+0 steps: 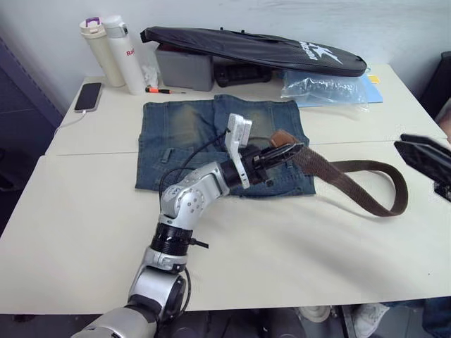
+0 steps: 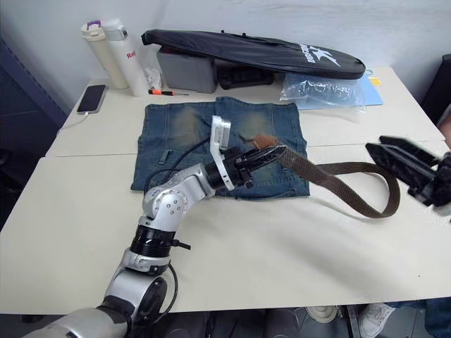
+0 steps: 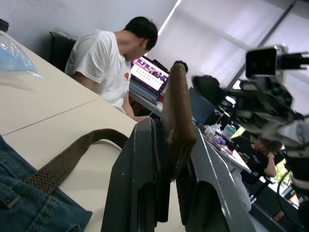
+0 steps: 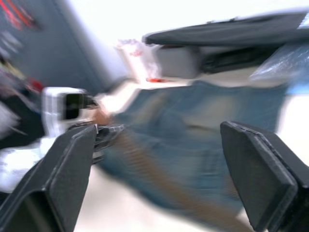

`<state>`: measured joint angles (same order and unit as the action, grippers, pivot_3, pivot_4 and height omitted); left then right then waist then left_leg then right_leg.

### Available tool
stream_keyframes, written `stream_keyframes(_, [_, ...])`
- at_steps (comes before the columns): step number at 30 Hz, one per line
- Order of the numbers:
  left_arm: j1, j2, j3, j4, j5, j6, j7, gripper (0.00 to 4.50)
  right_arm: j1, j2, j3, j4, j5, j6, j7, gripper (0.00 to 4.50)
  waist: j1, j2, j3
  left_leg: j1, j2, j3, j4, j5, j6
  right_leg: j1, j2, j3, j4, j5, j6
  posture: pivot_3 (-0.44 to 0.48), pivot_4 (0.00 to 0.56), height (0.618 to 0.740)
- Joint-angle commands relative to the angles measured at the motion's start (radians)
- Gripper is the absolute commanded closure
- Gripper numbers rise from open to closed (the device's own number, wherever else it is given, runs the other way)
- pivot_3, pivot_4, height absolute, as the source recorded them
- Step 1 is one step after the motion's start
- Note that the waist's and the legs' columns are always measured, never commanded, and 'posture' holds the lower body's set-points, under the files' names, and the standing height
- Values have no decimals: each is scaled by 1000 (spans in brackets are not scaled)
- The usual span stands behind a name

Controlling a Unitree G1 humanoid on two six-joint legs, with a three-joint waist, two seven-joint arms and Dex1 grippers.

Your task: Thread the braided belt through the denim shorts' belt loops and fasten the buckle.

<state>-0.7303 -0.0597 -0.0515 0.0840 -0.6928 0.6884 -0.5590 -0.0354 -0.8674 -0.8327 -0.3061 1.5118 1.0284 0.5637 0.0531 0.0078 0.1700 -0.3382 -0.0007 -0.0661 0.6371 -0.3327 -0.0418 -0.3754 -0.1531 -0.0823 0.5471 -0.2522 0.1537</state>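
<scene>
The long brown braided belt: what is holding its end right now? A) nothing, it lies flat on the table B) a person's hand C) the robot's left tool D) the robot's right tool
C. The left tool is shut on the end of the long brown braided belt above the faded blue denim shorts, while the right tool is open and apart from it.

Faded blue shorts (image 1: 211, 141) with two paler, yellowish worn patches lie on a cream table (image 1: 282, 260). The belt (image 1: 352, 184) is dark brown with a woven braid texture, its tip lighter tan. Black fingers on the left gripper (image 1: 285, 152), silver arm behind. A black bag (image 1: 254, 48) with white lettering sits at the back, beside a white bottle (image 1: 127, 56) and a beige one (image 1: 101, 53) with a purple tab.
</scene>
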Motion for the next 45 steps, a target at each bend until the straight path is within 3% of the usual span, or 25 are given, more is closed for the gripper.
stream_keyframes(1, [-34,-44,37,-33,-54,29,34,4500,98,116,61,-167,209,-61,-201,63,-1,1,0,0,0,0,0,0,0,0,0,0,0,0,0,0,150,740])
stream_keyframes(5, [-73,-92,124,-31,-159,111,110,4500,155,301,263,-309,199,-168,-423,63,-6,2,0,-2,0,3,0,0,0,-1,0,4,0,0,1,0,150,740])
stream_keyframes(9, [-93,-88,150,-45,-239,223,146,4500,140,416,371,-284,206,-265,-532,63,-7,1,0,-1,0,4,1,0,0,-1,0,5,-1,0,1,0,150,740])
stream_keyframes(11, [-92,-89,168,-46,-275,275,188,4500,127,506,381,-233,279,-338,-541,63,-9,1,0,1,0,3,1,0,0,-2,1,5,0,0,1,0,150,740])
stream_keyframes(14, [-84,-75,167,-46,-276,329,230,4500,87,579,410,-191,240,-389,-511,63,-8,4,-2,1,0,3,1,0,0,-2,1,6,2,0,1,0,150,740])
stream_keyframes(21, [-57,-78,170,-31,-262,383,294,4500,-29,664,496,-147,103,-476,-488,63,-29,10,-5,1,0,3,-1,0,0,-3,2,6,4,0,1,0,150,740])
stream_keyframes(26, [-54,-71,165,-17,-227,362,315,4500,-36,680,506,-147,89,-496,-482,63,-28,10,-6,1,0,3,-3,0,0,-4,2,6,4,0,1,0,150,740])
stream_keyframes(30, [-64,-72,177,1,-216,345,322,4500,-23,679,516,-153,91,-494,-477,1182,-28,11,-6,1,0,3,-4,0,0,-4,2,6,3,0,1,0,150,740])
stream_keyframes(31, [-64,-72,178,2,-216,345,321,4500,-21,674,518,-154,90,-490,-476,1863,-29,11,-6,1,0,3,-4,0,0,-4,2,6,3,0,1,0,150,740])
stream_keyframes(36, [-57,-77,170,4,-212,353,315,4500,-23,629,526,-146,52,-468,-459,4262,-29,10,-6,1,0,4,-4,0,0,-5,2,6,3,0,1,0,150,740])
stream_keyframes(37, [-57,-76,168,6,-209,353,313,4500,-27,621,523,-141,51,-467,-459,4467,-29,10,-6,1,0,4,-4,0,0,-5,2,6,3,0,1,0,150,740])
stream_keyframes(43, [-70,-51,169,2,-206,339,274,4500,-47,559,493,-120,45,-457,-460,4467,-29,10,-6,1,0,4,-4,0,0,-5,2,6,3,0,1,0,150,740])
stream_keyframes(44, [-73,-43,176,-1,-214,340,264,3471,-50,549,485,-117,43,-459,-459,4500,-29,10,-6,1,0,4,-5,0,0,-5,2,6,3,0,1,0,150,740])
stream_keyframes(45, [-78,-30,179,-5,-217,339,249,3147,-53,537,476,-113,41,-461,-461,4500,-29,10,-6,1,0,4,-5,0,0,-5,2,6,3,0,1,0,150,740])
